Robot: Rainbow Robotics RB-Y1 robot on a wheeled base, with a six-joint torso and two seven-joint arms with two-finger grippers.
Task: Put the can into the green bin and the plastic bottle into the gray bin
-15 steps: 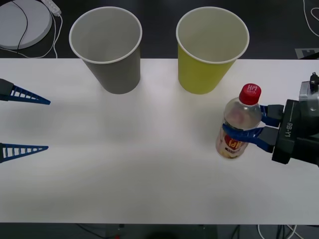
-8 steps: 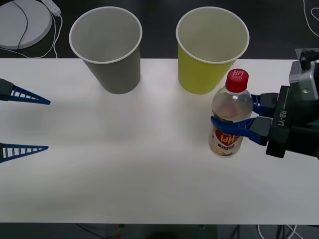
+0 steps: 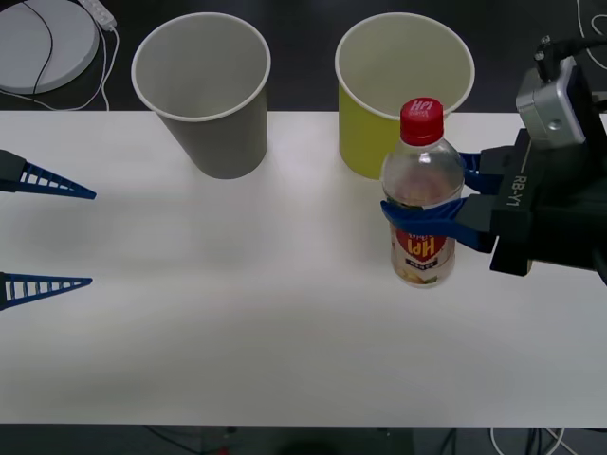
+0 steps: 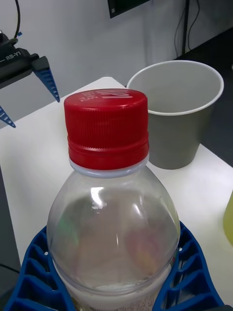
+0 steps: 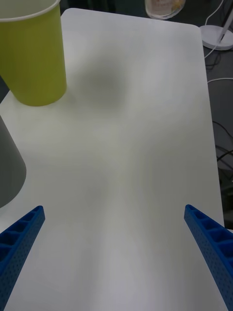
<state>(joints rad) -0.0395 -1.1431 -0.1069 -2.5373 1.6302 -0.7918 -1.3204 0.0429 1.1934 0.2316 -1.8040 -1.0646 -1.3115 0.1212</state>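
Note:
My right gripper [image 3: 423, 205] is shut on the plastic bottle [image 3: 423, 180] and holds it upright above the table, just in front of the green bin [image 3: 370, 133]. In the right wrist view the blue fingers [image 4: 187, 272] wrap the clear body under the bottle's red cap [image 4: 107, 124], and the gray bin [image 4: 177, 116] stands farther off. That gray bin [image 3: 204, 104] is at the back left, beside the green one. My left gripper [image 3: 93, 238] stays open at the table's left edge. The can is out of view.
A white round disc [image 3: 43, 43] with a cable lies off the table at the back left. The white table [image 3: 237, 313] is bare in the middle and front. Cables [image 3: 588, 28] hang at the back right.
My right gripper has risen with the plastic bottle and carried it left and toward the back, to just before the green bin. The left arm has not moved.

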